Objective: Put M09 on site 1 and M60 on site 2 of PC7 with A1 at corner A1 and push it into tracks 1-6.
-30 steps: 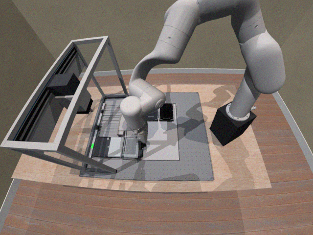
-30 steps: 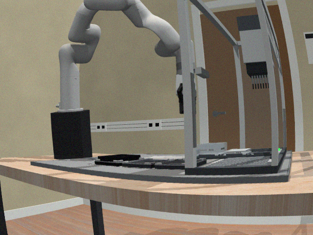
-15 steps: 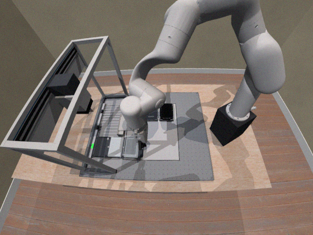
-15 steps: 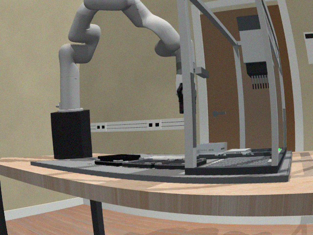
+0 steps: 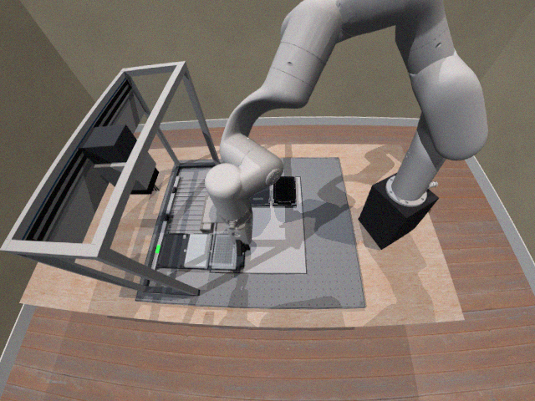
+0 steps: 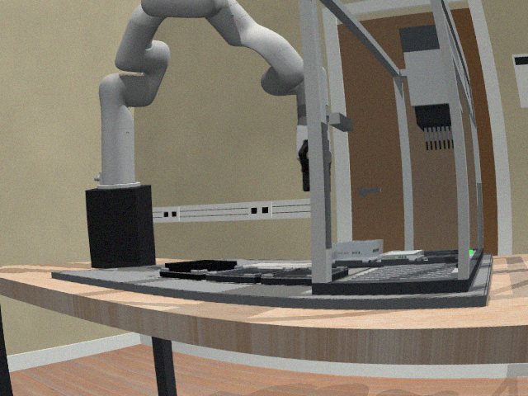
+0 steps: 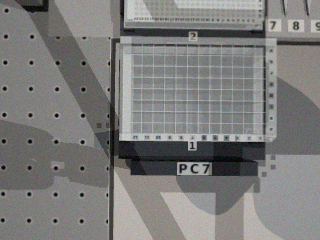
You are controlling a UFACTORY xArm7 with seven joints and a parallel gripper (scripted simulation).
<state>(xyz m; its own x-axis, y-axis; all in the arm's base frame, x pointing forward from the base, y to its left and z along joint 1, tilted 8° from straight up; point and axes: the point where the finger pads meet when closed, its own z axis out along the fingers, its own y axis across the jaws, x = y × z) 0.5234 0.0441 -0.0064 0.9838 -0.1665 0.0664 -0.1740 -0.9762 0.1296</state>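
The carrier PC7 lies in the leftmost tracks of the rails, and the green lamp [image 5: 158, 249] behind it is lit. The deep-well block M09 [image 7: 195, 90] sits flat on site 1, just behind the handle labelled PC7 [image 7: 194, 168]. The 384-well plate M60 [image 7: 194, 12] sits on site 2. Site 3 [image 5: 172, 250] is dark and empty. The black plate M06 [image 5: 285, 190] sits in its nest. My gripper [image 6: 304, 170] hangs open and empty well above the handle end of the carrier. Its fingers do not show in the wrist view.
The instrument's frame [image 5: 99, 172] stands over the rails. A pipetting head [image 6: 431, 106] hangs inside. The free tracks [image 5: 190, 198] lie beside the carrier. Two empty nests [image 6: 264, 275] stand beside the apron.
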